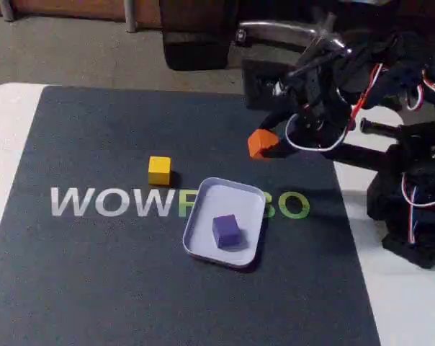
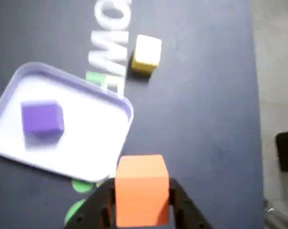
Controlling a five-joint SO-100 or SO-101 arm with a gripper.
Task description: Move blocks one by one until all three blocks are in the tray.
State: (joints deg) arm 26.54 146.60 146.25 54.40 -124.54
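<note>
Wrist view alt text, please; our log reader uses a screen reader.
The claw grips an orange block above a dark mat, near the corner of a pale tray holding a purple block. A yellow block sits on the mat beyond.

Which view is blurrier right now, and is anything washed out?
Wrist view: softer, motion-smeared; the yellow block is overexposed, and the orange block in the hand has fuzzy edges. Fixed view: sharper, evenly lit, soft shadow beside the purple block in the tray.
</note>
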